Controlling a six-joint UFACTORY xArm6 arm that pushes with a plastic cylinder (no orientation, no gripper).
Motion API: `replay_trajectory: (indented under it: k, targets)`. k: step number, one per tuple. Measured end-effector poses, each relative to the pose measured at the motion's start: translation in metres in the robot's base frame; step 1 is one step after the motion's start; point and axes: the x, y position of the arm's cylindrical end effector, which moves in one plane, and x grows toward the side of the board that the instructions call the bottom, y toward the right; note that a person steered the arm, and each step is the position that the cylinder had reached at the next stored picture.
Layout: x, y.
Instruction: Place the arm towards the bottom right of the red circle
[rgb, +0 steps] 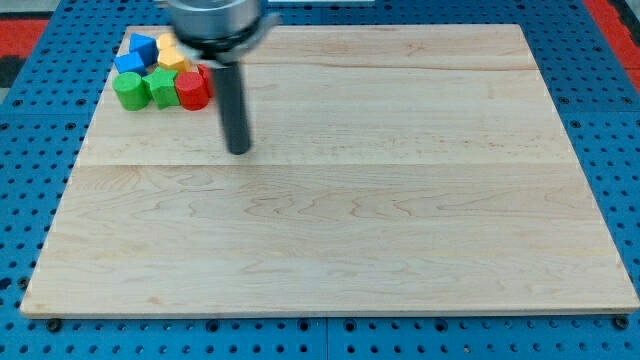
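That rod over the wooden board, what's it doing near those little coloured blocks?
It is a robot arm's pushing rod. My tip is low over the wooden board, toward the view's bottom right of the red circle, with a small gap between them. The red circle sits in a tight cluster at the view's top left with two green blocks, two blue blocks and yellow blocks. The tip touches no block right now.

The arm's blurred dark housing (215, 22) is cut off by the view's top edge; the front yellow block (170, 54) is in plain view and looks like a pentagon. Behind the red circle (191, 90), a second red block (205, 74) shows only a sliver beside the rod; its shape is unreadable.
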Motion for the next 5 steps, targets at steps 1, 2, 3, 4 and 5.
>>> replay_trajectory:
  k: [1,2,3,4,5]
  targets:
    - [0.0,-0.001]
    - [0.005,-0.001]
    - [0.01,-0.001]
    - [0.02,-0.011]
    - [0.045,-0.092]
